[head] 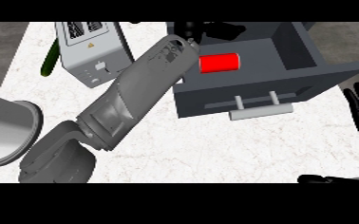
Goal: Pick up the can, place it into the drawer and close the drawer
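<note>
Far left edge: grey round dish [13, 130], cut off by the frame. A green vegetable [51, 59] lies near the counter's [210, 147] left edge, just beside a grey labelled box [91, 52].

Left forearm [133, 99] runs diagonally from the lower left and crosses the drawer's [210, 99] left wall. Left hand [189, 28] sits over the drawer's far left corner; cannot tell whether it is spread or closed.

Red can [219, 62] lies on its side inside the open drawer, just beside the forearm, apart from the hand. Handle [259, 108] faces the near side, with bare marble in front of it.

Right edge: right hand [349, 95], visible fingers straight, holding nothing, near the drawer's right front corner.
</note>
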